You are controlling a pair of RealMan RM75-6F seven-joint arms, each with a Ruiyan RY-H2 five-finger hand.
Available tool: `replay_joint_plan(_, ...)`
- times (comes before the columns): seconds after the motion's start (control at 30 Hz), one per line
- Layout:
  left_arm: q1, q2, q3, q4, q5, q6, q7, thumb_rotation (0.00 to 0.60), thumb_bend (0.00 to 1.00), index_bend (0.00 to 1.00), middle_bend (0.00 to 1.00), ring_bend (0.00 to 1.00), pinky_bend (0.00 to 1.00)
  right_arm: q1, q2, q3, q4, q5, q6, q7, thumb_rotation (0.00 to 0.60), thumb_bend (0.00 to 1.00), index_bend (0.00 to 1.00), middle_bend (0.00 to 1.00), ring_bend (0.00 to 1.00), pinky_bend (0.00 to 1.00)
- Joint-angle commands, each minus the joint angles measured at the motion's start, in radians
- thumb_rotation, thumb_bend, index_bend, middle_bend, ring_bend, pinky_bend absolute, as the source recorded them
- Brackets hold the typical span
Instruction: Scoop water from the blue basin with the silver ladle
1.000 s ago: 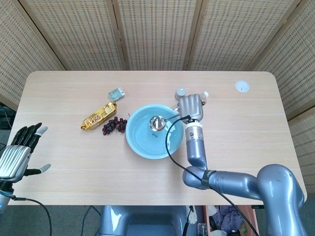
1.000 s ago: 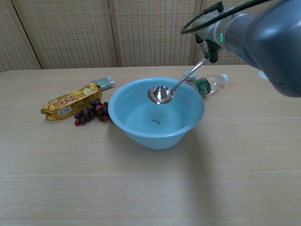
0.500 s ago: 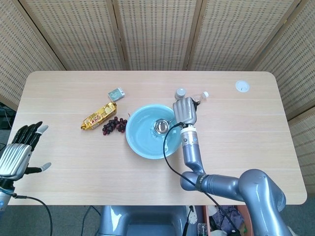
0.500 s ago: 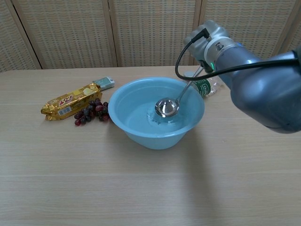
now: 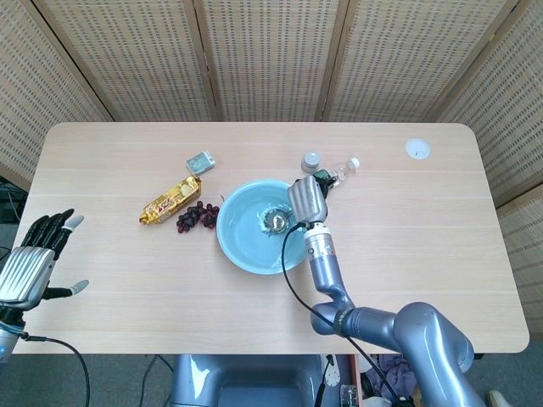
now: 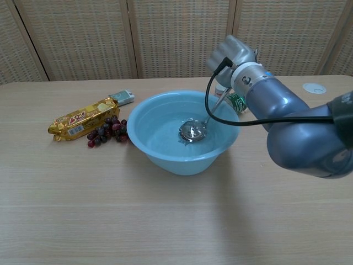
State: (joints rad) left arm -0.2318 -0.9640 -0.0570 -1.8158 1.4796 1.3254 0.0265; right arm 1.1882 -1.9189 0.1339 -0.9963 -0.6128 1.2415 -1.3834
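The right hand [image 6: 230, 54] is clamped on the upper end of the ladle [image 6: 194, 129] handle and sits above the basin's far-right rim, so that the handle slants down and inward; this angle puts the ladle's bowl low in the middle of the basin [image 6: 165, 156], at or just under the water surface, where ripples show around it (the filling stage of the scoop, judging by this depth). The basin stands near the table's centre, directly in front of the robot. The left hand [image 5: 32, 259] hangs off the near-left edge of the table [image 5: 407, 254], fingers apart and holding nothing, well away from the work. Just behind the right hand lie a clear bottle [image 5: 343, 170] on its side and a small upright jar with a greyish lid; these are the closest obstacles, and a lift that swings backward could knock them. To the basin's left lie a bunch of dark grapes [image 6: 105, 131], a gold snack packet [image 6: 83, 119] and a small green packet [image 5: 200, 161], none in the ladle's path. A small white disc [image 5: 417, 148] sits far off near the right rear corner.
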Motion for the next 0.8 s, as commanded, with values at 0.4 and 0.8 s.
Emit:
replay_joint_plan(0.4,0.001,0.000,0.003,0.001,0.004,0.006,-0.001,0.600,0.00,0.00,0.00,0.00,0.00,-0.044,-0.018,0.026,-0.039,-0.021,-0.025,-0.097,0.600,0.74,0.79,1.00,0.99,1.00)
replay_joint_plan(0.8,0.000,-0.002,0.006,0.000,0.006,0.006,0.006,0.600,0.00,0.00,0.00,0.00,0.00,-0.073,0.014,0.145,-0.191,0.105,-0.029,-0.123,0.600,0.74,0.79,1.00,0.99,1.00)
